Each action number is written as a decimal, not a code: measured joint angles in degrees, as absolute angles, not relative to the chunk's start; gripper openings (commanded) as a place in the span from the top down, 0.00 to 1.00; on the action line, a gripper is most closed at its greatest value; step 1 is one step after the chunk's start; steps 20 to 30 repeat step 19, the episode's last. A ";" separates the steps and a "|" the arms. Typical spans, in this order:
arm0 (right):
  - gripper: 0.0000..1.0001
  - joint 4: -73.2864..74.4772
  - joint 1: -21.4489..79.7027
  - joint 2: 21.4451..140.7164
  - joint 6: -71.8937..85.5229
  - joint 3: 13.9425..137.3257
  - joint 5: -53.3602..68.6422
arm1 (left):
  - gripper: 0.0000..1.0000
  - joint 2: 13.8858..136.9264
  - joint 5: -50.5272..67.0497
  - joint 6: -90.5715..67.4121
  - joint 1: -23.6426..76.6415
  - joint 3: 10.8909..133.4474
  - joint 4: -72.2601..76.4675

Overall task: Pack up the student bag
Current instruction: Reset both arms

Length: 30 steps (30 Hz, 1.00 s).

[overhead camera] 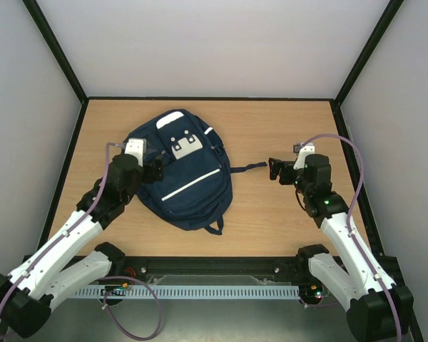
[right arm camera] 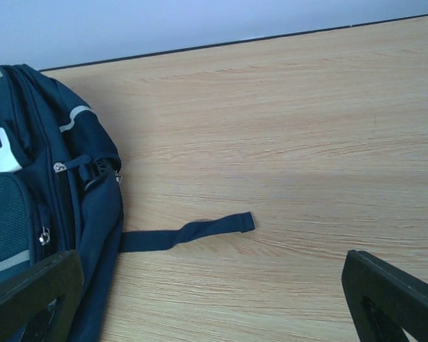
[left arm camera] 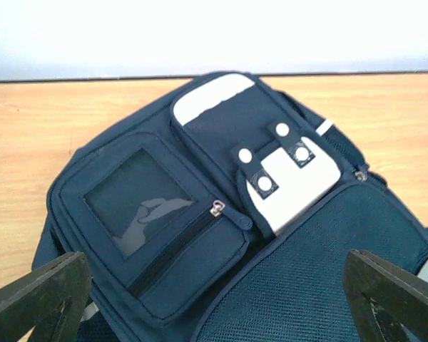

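Nearest, both arm bases sit on a black rail (overhead camera: 214, 274) along the table's near edge. The table (overhead camera: 285, 214) is flat, light-brown wood grain, edged in black.

The left gripper (overhead camera: 157, 167) stands with jaws spread wide, holding nothing, at the left flank of the student bag (overhead camera: 189, 178). Its wrist view shows both fingers (left arm camera: 43, 299) apart above the front pocket (left arm camera: 157, 221), whose zip is drawn shut.

The right gripper (overhead camera: 274, 171) likewise gapes, empty, over the wood. It is well apart from the bag's body and just beside the end of a loose strap (overhead camera: 248, 168) that lies flat on the surface.

The student bag lies flat on the table, left of centre, between the two grippers. Its front faces up and a loop (overhead camera: 215, 228) is at its near end.

Beyond it the wood runs to the far edge. Pale plain walls (overhead camera: 214, 43) enclose three sides, with black posts (overhead camera: 57, 50) rising from the far corners.
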<state>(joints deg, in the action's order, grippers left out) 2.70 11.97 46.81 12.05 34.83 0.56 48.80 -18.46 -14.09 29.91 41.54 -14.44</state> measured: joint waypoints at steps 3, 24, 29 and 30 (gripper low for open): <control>0.01 2.66 11.94 46.70 13.17 34.87 0.54 | 0.01 46.00 -18.70 -13.82 29.93 40.18 -13.13; 0.01 2.66 11.25 46.11 14.46 35.20 0.05 | 0.01 46.81 -19.68 -13.65 29.91 39.77 -12.75; 0.01 2.66 11.25 46.11 14.46 35.20 0.05 | 0.01 46.81 -19.68 -13.65 29.91 39.77 -12.75; 0.01 2.66 11.25 46.11 14.46 35.20 0.05 | 0.01 46.81 -19.68 -13.65 29.91 39.77 -12.75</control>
